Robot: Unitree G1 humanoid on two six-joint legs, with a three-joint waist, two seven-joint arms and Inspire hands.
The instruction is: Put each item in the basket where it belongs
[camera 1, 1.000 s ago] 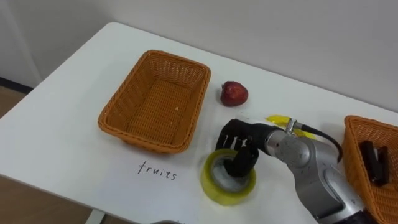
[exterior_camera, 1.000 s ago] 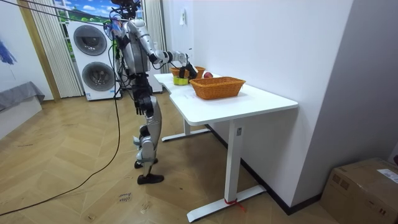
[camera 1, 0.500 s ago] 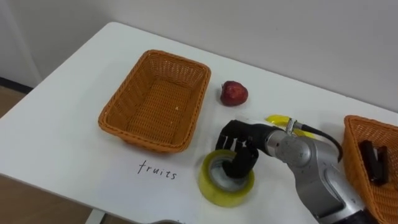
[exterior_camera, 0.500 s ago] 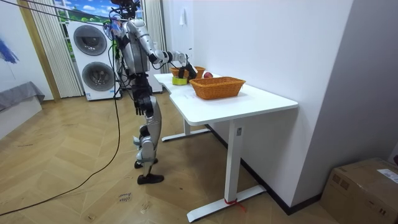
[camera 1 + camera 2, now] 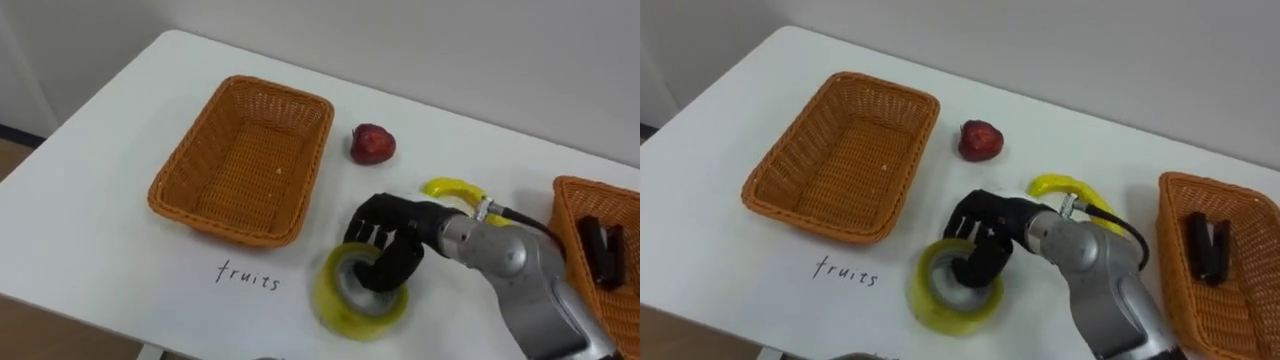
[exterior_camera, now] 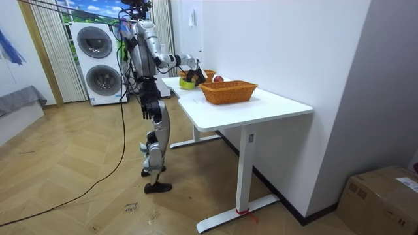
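Right hand curled through tape roll's core, pinching its wall, just right of fruit basket. Hooked grip, likely for carrying to the supplies basket.

I see the yellow tape roll tilted near the front of the tabletop, with the right robot hand hooked through its core. A dark red apple lies beside the far corner of the empty left wicker basket. A banana lies behind the wrist. The right wicker basket holds a black office item.
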